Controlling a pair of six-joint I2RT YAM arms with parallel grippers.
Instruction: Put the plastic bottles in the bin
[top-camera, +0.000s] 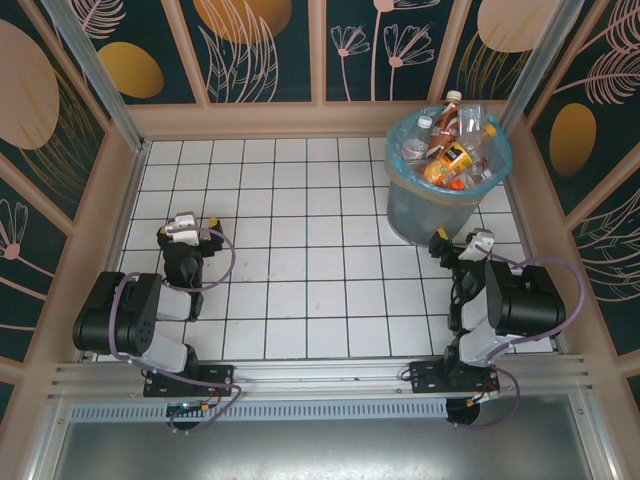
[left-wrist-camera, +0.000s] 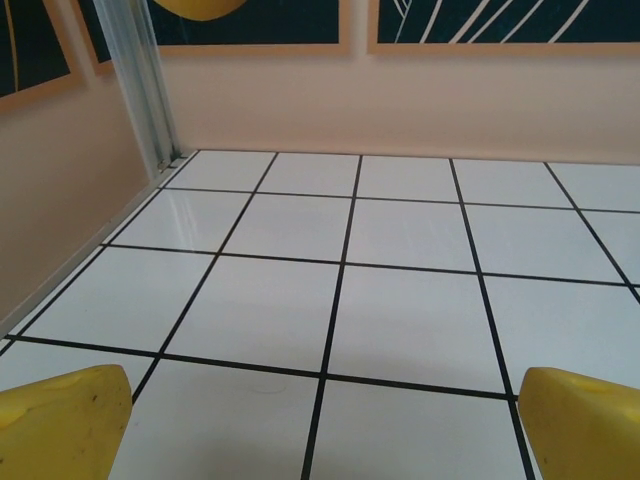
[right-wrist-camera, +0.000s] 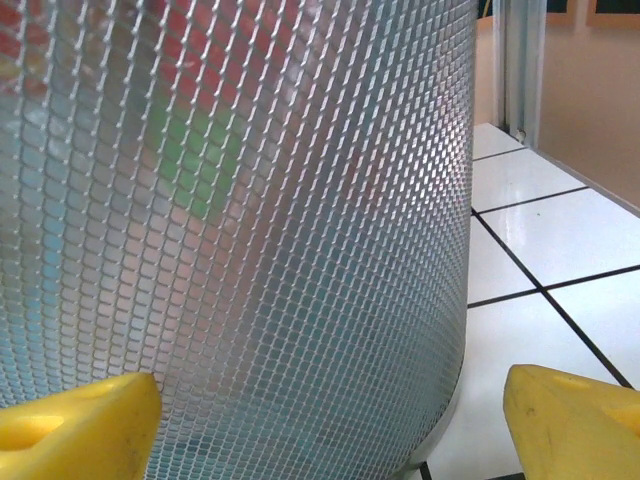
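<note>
The plastic bottles (top-camera: 450, 152) lie heaped in the bin (top-camera: 415, 212) at the far right of the desk (top-camera: 300, 290). The left gripper (left-wrist-camera: 320, 425) hovers over white tiles, fingers (left-wrist-camera: 62, 420) released. The right gripper (right-wrist-camera: 320, 425), fingers spread and grasping nothing, faces the bin's mesh wall close by. The loading looks finished, so the next move probably only calls for parking both arms.

Bin (right-wrist-camera: 250, 220): silvery mesh wall, very close, red and green blurs behind it | right gripper (right-wrist-camera: 330, 430): yellow fingertips (right-wrist-camera: 70, 425) spread wide at the bottom corners | floor (right-wrist-camera: 560, 230): white tiles, black lines, right | metal post (right-wrist-camera: 520, 60): top right
</note>
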